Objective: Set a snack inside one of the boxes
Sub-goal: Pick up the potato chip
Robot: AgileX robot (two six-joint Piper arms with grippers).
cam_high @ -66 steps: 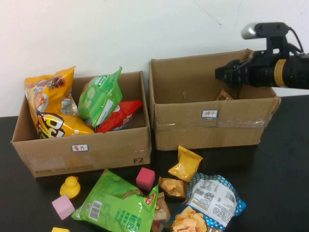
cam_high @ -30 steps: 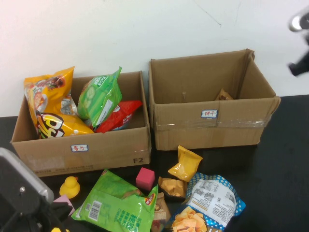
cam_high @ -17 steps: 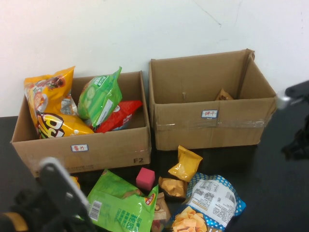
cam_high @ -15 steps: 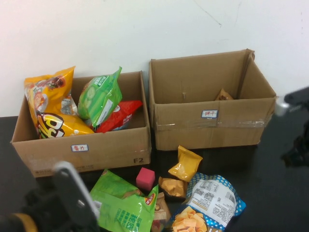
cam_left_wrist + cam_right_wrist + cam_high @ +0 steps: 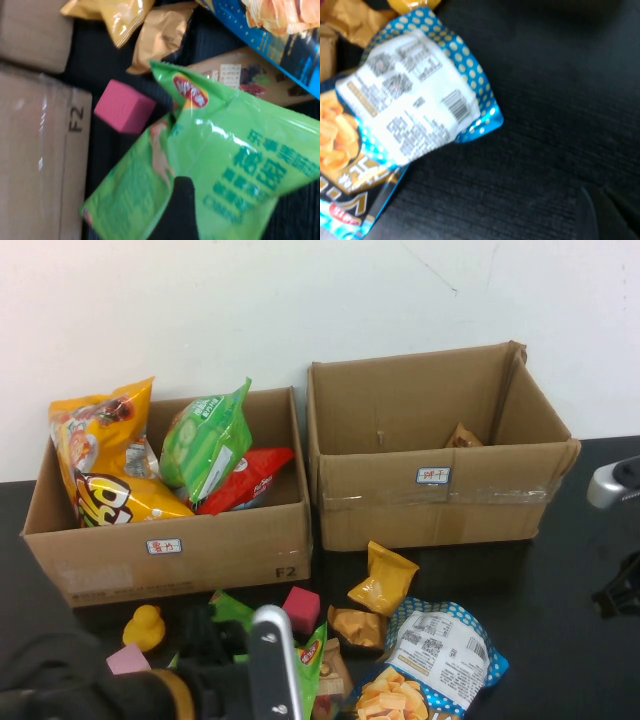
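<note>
A big green snack bag [image 5: 318, 655] lies on the black table in front of the boxes, mostly hidden under my left arm; it fills the left wrist view [image 5: 225, 165]. My left gripper [image 5: 205, 632] hovers low over it, open, with one dark finger [image 5: 181, 210] showing over the bag. The left box [image 5: 170, 550] holds several chip bags. The right box [image 5: 440, 495] holds a small brown snack [image 5: 463, 436]. My right gripper [image 5: 614, 595] is at the table's right edge, beside the blue dotted bag [image 5: 415, 105], holding nothing that I can see.
In front of the boxes lie a yellow snack [image 5: 384, 578], a brown snack [image 5: 357, 626], a blue dotted chip bag [image 5: 440, 655], a pink cube [image 5: 300, 608], a yellow duck [image 5: 145, 625] and a lilac cube [image 5: 125, 660]. Bare black table lies right of the blue bag.
My right arm has pulled back from over the right box, down to the right edge. My left arm has come in from the lower left and now covers the green bag.
</note>
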